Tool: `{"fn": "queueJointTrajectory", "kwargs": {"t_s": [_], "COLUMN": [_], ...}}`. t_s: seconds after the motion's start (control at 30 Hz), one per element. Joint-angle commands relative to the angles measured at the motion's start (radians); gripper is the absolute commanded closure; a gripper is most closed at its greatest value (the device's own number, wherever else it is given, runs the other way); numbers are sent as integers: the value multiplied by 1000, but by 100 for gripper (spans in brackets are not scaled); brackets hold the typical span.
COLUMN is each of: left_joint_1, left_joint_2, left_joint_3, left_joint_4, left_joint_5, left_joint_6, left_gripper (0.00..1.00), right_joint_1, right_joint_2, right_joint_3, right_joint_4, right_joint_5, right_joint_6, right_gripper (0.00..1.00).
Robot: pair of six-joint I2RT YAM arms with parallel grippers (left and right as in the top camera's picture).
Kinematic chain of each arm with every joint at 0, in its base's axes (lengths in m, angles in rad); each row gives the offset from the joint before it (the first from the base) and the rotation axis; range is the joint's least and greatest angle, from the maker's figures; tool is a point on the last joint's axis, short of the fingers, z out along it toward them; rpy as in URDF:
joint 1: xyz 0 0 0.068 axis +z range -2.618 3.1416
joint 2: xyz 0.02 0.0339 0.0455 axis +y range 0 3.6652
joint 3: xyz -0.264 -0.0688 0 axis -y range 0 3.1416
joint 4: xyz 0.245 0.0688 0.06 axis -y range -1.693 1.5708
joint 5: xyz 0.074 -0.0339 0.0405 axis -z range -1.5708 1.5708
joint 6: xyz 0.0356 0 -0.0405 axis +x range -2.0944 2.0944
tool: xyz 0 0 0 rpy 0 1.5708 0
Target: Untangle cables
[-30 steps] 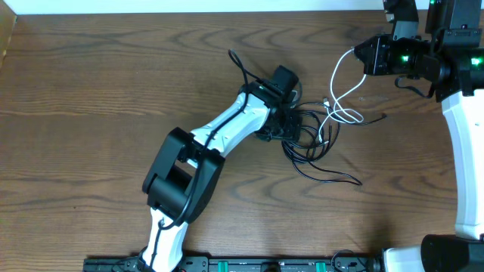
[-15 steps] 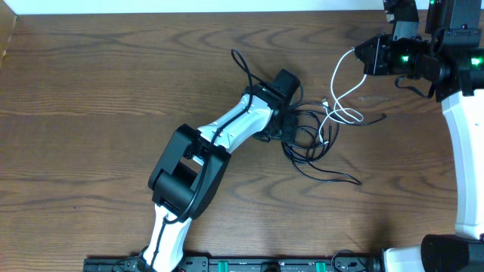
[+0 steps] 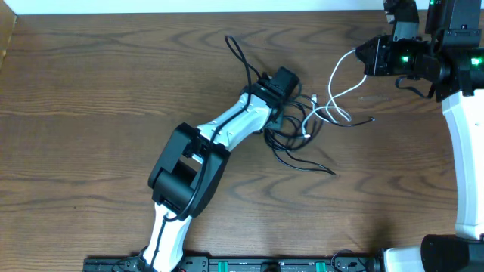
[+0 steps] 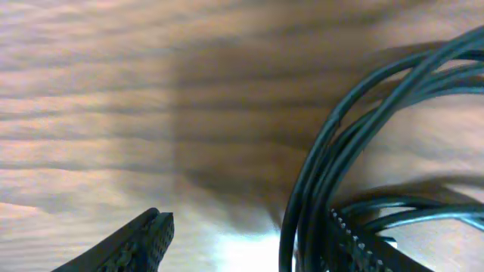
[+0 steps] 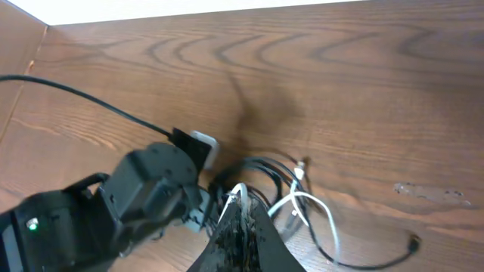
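1. My left pincer (image 4: pixel 249 240) is partly open. The black cables (image 4: pixel 321 174) lie between its jaws, unclamped.
2. The black tangle has shifted left across the table (image 3: pixel 91 91), and its trailing end is drawn in.
3. My right pincer (image 5: pixel 243 221) is clamped on the white cable (image 3: pixel 334 73), which is now pulled straighter.
4. I judge separation under way, not complete.

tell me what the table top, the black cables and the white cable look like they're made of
table: wood or wood-look laminate, brown with wavy grain and a slight sheen. black cables: likely a rubber or plastic jacket, smooth, with soft highlights along the strands. white cable: probably a plastic jacket, smooth, bending in loose loops.
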State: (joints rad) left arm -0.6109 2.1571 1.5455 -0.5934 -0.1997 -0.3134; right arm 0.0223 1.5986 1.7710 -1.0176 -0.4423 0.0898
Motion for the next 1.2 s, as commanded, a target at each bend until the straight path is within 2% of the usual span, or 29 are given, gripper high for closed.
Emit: {"fn": "queueJointTrajectory", "kwargs": {"t_s": [0.0,0.13,0.27,0.43,0.73,1.17], "left_joint_1": [64,113,143,143,143,143], "left_joint_2": [29,29,29,29,29,29], "left_joint_3": [-5,-5,-5,-5,-5,-5], "left_joint_4": [-3,-43,-93,-109,-108,-108], "left_joint_5": [-69,84,254,260,260,259], "left_joint_6": [6,6,6,6,6,6], "left_gripper": [34,35,37,38,37,38], "right_joint_1": [-4,-4,-4,-21,-90,-208], "right_joint_2": [-22,-22,-24,-25,-61,-117], "right_joint_3": [3,3,11,114,410,447], "right_joint_4": [18,93,238,360,344,381], "right_joint_5": [22,9,-25,86,399,663], "right_joint_6": [-21,-20,6,109,118,-11], "right_gripper": [99,99,99,99,99,99]}}
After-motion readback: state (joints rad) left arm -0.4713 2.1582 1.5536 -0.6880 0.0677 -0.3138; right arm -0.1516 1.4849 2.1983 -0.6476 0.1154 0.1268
